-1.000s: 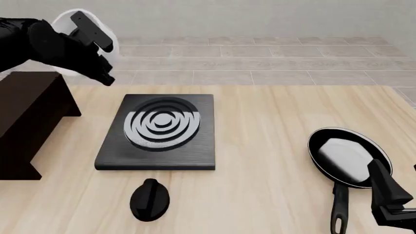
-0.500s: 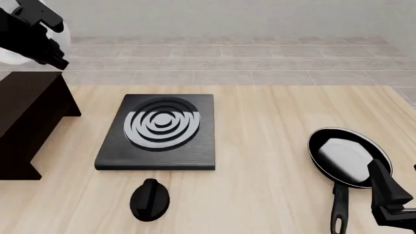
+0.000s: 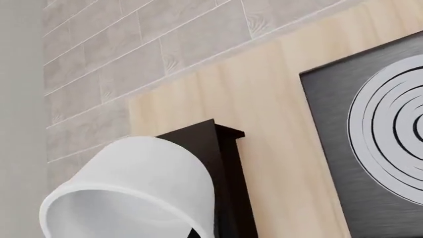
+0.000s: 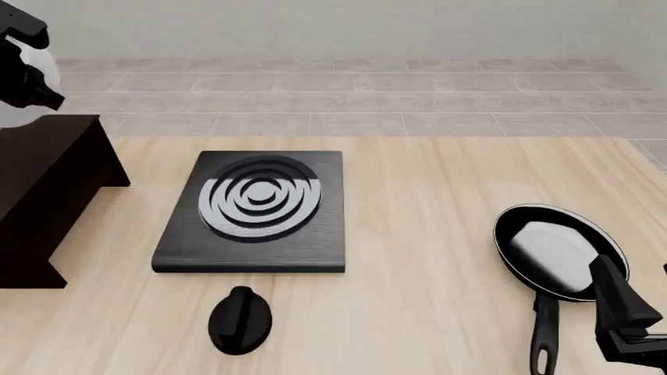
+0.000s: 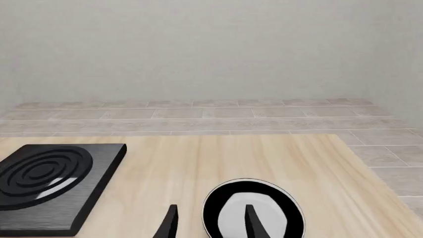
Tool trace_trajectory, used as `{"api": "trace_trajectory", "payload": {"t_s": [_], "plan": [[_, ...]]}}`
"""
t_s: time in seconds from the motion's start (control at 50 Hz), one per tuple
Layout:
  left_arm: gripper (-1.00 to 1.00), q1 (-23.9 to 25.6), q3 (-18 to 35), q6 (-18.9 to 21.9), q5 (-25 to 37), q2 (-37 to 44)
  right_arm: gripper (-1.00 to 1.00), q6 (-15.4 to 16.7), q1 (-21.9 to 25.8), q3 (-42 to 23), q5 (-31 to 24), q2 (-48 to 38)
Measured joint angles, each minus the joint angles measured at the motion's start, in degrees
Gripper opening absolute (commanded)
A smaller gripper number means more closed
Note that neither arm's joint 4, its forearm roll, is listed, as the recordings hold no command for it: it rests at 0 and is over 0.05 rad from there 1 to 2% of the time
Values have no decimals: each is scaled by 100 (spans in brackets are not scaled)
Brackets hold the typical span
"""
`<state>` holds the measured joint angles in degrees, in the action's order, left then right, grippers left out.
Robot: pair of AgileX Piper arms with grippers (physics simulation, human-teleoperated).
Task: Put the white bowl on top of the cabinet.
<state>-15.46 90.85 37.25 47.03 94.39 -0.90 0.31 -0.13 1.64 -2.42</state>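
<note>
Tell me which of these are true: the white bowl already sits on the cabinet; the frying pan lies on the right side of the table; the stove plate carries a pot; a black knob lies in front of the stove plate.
1. The glossy white bowl rests on the dark wooden cabinet. False: it hangs tilted above the cabinet, carried by the left end effector.
2. The black frying pan lies on the table's right side. True.
3. The flat black ringed stove plate carries a pot. False: nothing stands on it.
4. A black knob lies in front of the stove plate. True.
</note>
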Motion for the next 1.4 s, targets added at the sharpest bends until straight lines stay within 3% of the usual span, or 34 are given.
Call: {"api": "trace_trajectory", "payload": {"t_s": [0.44,0.82,0.84,1.4], "plan": [[-100,-310,-1012,151,-529,-14,100,0,0,0,0,0],[-100,-324,-1379,223,-950,-187,100,0,0,0,0,-1],[100,-324,-1386,226,-955,-190,100,0,0,0,0,0],[100,-482,-1283,276,-710,-19,100,0,0,0,1,-1]]}}
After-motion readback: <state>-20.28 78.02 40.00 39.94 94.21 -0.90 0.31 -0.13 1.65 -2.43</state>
